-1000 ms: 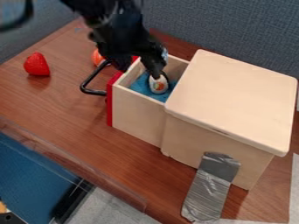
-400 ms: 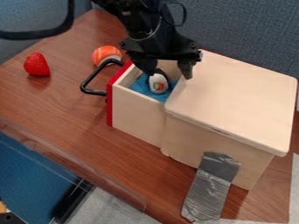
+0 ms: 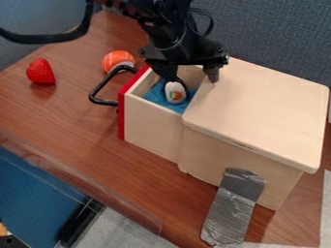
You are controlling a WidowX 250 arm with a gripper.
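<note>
My tool (image 3: 192, 78) is open, over drawer (image 3: 152, 121): one finger close by black-and-white toy (image 3: 175, 93), other near lid (image 3: 265, 106). Toy lies inside, on blue lining (image 3: 155, 94). Good work here, I judge: centre over toy, clear lid edge, descend straight, straddle rounded sides, squeeze gently.

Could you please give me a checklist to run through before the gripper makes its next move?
1. Drawer pulled out from the box: ok.
2. Gripper fingers spread apart: ok.
3. White-and-black toy inside the drawer, over the blue lining: ok.
4. Near finger free of the toy: cannot tell; they overlap in view.
5. Other finger free of the box lid: cannot tell; it shows right at the lid's edge.
6. Grey tape running from the box down to the table: ok.
</note>
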